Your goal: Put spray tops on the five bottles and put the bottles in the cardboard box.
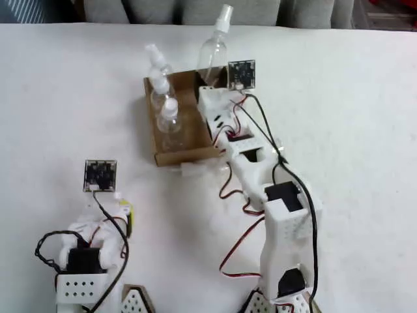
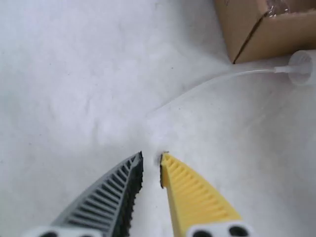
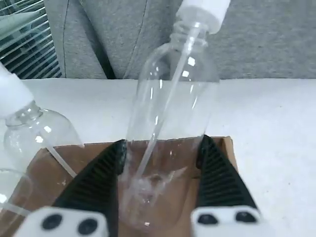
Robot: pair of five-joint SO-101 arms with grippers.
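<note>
Right wrist view cuts the held bottle [image 3: 168, 98] off at the cap. Its base is lost between the black jaws of the right gripper [image 3: 160, 148], so I cannot tell whether it touches the floor of the box [image 1: 186, 156]. Those jaws are clamped on the bottle's lower body, one on each side. From the high view the bottle leans away over the far right corner of the box, with its top [image 1: 225, 16] fitted and sticking up past the rim. The arm's white body hides the near right part of the box. Other bottles [image 1: 166, 98] stand in a row along the left wall of the box, clear plastic with white tops. They overlap so much that their number is hard to make out; I would say three, not firmly. A loose top [image 2: 302, 66] lies on the bench [image 1: 339, 78] just beside the near corner of the box, half cut off by the edge of the left wrist view. Its thin tube [image 2: 207, 84] trails across the white surface and fades against it. The left gripper [image 2: 151, 158] hangs low over bare bench, well apart from the box. Its grey and yellow jaws are clenched on nothing, with only a thin slit between the tips.
</note>
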